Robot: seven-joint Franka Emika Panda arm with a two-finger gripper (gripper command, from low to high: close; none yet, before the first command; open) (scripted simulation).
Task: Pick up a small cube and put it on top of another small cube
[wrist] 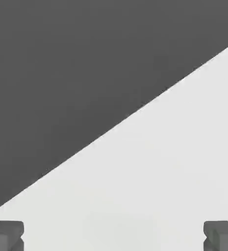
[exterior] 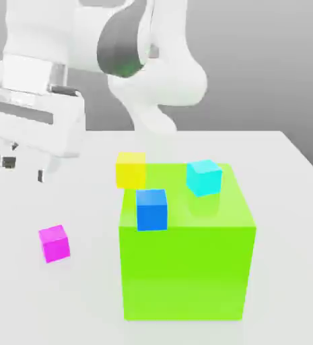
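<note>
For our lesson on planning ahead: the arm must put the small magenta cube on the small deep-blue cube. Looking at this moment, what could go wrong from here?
1. The open two-finger gripper hangs well above the small magenta cube; a badly aimed descent could knock it away.
2. The small deep-blue cube sits near the big green block's top edge; a hard placement might push it off.
3. The small cyan cube and small yellow cube stand close by and could be bumped.

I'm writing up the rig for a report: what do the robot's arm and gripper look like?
The arm is glossy white with rounded, bulbous links and a dark grey joint band. The gripper hangs from a boxy white hand body with a grey slot; its two fingers are short, dark grey and blocky. No cables or markings are visible.
</note>
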